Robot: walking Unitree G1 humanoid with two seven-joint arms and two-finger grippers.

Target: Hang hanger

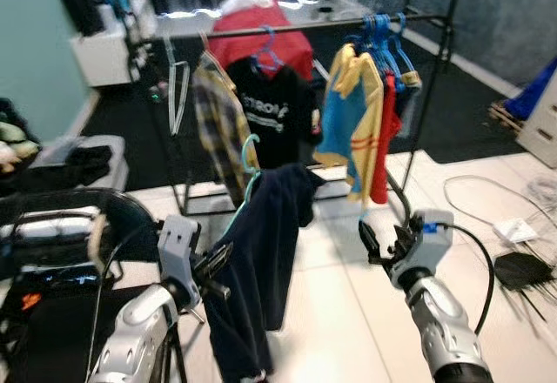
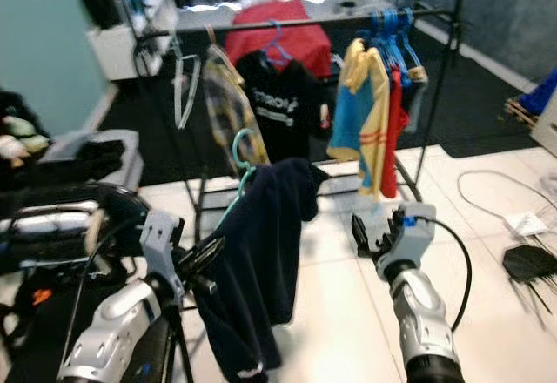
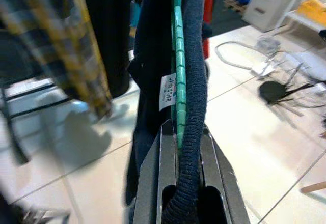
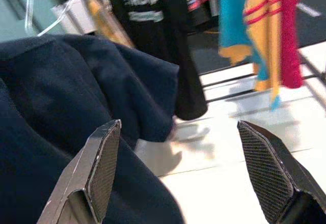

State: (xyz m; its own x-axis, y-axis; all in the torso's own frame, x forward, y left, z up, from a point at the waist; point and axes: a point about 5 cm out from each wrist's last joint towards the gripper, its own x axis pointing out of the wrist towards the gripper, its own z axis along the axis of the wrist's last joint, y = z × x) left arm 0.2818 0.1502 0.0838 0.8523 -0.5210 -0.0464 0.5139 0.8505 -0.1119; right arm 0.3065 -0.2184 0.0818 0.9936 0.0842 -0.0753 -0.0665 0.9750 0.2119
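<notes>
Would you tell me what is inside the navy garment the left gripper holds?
A teal hanger runs inside the navy garment, its hook poking out on top. One arm shows bare. The left gripper pinches both.

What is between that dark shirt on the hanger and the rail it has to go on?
Nothing solid. The left gripper holds the teal hanger with the navy garment short of the rail, open floor between. Hung clothes, like the black T-shirt, crowd the rail.

Teal hanger (image 1: 250,167), navy garment (image 1: 261,261), yellow plaid shirt (image 1: 222,126), black rail (image 1: 296,26)
</notes>
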